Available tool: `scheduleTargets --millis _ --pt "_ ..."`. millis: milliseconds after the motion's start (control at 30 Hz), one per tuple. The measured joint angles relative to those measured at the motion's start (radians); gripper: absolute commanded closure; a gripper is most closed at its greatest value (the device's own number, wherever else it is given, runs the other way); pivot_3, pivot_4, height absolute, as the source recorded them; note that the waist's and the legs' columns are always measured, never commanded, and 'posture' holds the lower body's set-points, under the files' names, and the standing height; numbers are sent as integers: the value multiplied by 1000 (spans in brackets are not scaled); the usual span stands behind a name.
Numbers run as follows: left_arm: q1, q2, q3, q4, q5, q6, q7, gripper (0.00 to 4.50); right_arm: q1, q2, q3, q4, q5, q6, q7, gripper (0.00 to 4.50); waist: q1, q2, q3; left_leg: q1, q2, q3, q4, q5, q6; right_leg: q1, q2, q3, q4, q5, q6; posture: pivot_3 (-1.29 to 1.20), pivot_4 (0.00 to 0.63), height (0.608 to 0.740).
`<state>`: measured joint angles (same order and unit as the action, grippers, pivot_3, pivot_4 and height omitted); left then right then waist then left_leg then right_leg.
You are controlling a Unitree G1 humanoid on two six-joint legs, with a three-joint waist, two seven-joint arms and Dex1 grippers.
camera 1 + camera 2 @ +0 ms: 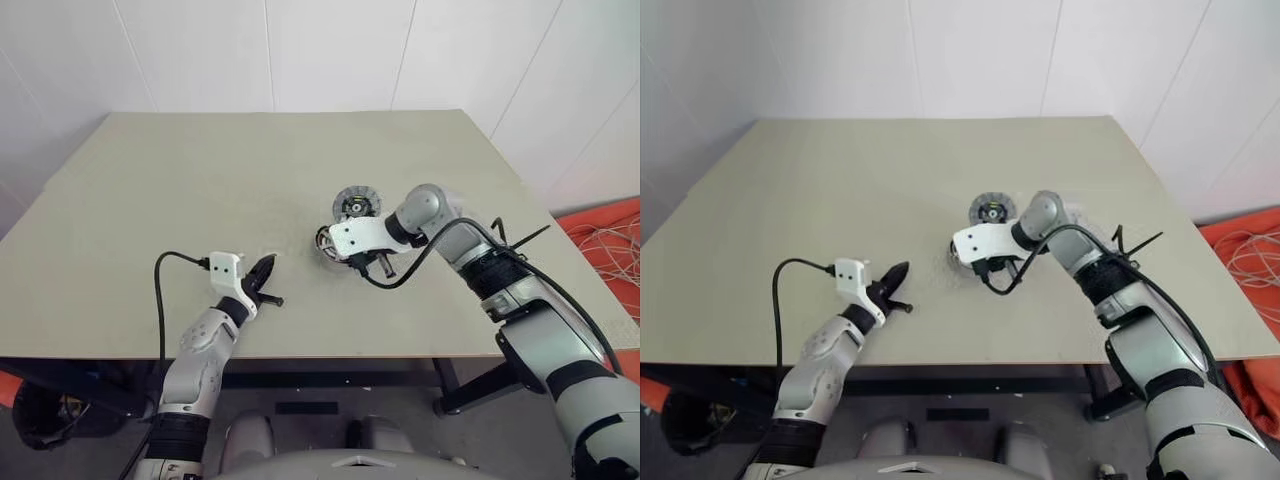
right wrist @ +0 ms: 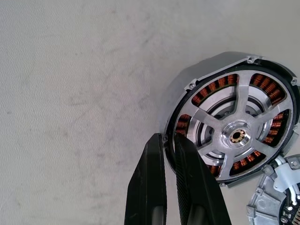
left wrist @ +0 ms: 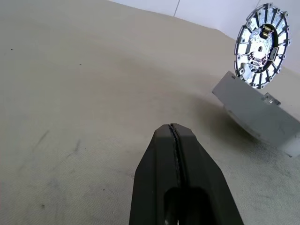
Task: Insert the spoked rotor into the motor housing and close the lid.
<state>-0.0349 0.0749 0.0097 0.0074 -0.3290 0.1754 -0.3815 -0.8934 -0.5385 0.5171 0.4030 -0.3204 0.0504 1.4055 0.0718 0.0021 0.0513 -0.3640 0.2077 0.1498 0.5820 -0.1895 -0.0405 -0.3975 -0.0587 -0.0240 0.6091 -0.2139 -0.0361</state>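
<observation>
Sitting inside the motor housing (image 2: 187,101), the spoked rotor (image 2: 236,135) lies flat with its silver spokes and hub facing up and copper windings showing between the spokes. The housing rests on the worktop (image 1: 200,180), right of its middle. The lid (image 3: 262,44) stands open, hinged up at the housing's far edge, its inner face ringed by white segments around a dark centre.

The right claw (image 2: 168,143) points down at the housing's rim, its two black fingers (image 2: 152,183) nearly together with a thin gap, tips at the edge of the housing; whether they touch it or hold its rim is unclear.

The left claw (image 1: 263,282) lies low over the worktop near the front edge, well apart from the housing, fingers pressed together and empty. A black cable (image 1: 160,300) loops from its wrist.

Bare worktop spreads wide to the left and behind the housing.
</observation>
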Motion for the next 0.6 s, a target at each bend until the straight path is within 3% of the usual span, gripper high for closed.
scheduleTargets --millis 167,400,600 --pt "-6 -1 -2 23 0 0 -4 4500 19 -70 -18 -119 29 129 26 4483 1 0 0 0 0 0 0 0 0 0 0 0 0 0 0 0 0 740" --pt "-11 -2 -1 29 0 0 -8 4500 81 -157 -55 -403 153 498 90 4483 7 0 0 6 1 0 0 0 0 5 0 0 0 0 0 0 0 740" --pt "-12 -3 0 30 0 0 -10 4500 99 -172 -53 -457 207 477 77 4483 8 0 0 14 1 0 0 0 -1 11 0 1 0 0 1 0 0 740"
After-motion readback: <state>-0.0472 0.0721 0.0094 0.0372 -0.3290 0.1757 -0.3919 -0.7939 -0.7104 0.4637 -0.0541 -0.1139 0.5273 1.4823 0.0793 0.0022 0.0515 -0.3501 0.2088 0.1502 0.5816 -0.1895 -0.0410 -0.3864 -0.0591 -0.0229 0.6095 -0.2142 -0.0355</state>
